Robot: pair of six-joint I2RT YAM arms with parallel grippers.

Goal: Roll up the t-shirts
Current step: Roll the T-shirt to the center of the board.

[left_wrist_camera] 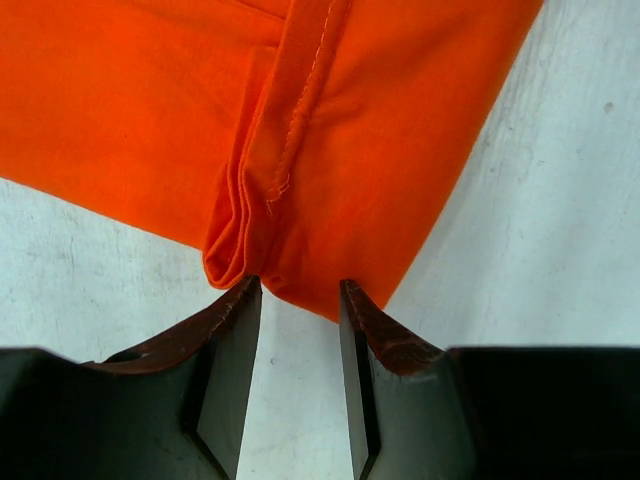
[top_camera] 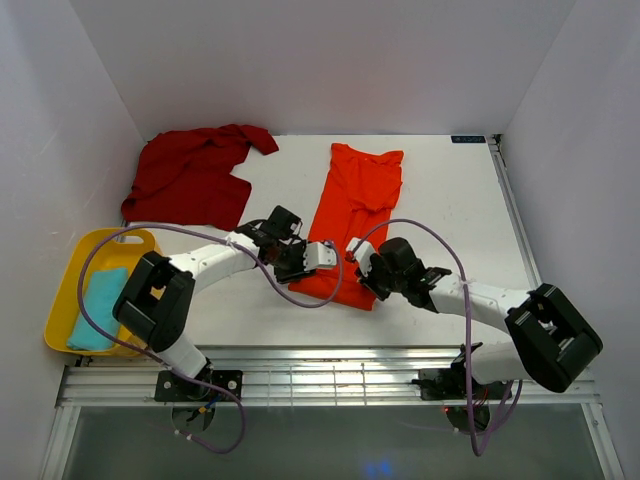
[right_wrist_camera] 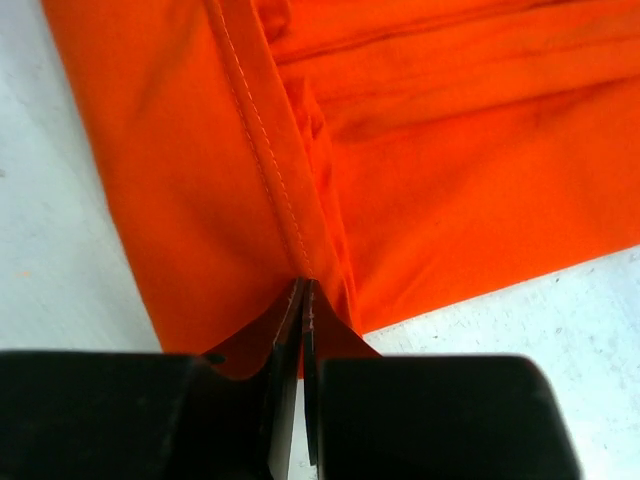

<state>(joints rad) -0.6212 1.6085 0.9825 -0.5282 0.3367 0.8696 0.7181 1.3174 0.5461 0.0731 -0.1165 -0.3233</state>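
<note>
From above: the orange shirt (top_camera: 355, 210) lies folded into a long strip mid-worktop (top_camera: 450, 220), running toward 12 o'clock. The left gripper (top_camera: 320, 256) and right gripper (top_camera: 357, 254) meet its near hem at 6 o'clock, probably to start the roll from that end. The dark red shirt (top_camera: 195, 175) sits crumpled at 10 o'clock, the yellow tub (top_camera: 70, 290) at 8.

Left wrist: jaws apart, tips just touching a layered fold of hem, nothing clamped.

Right wrist: jaws pinched tight on the stitched hem. The cloth is bright, smooth and lightly creased.
</note>
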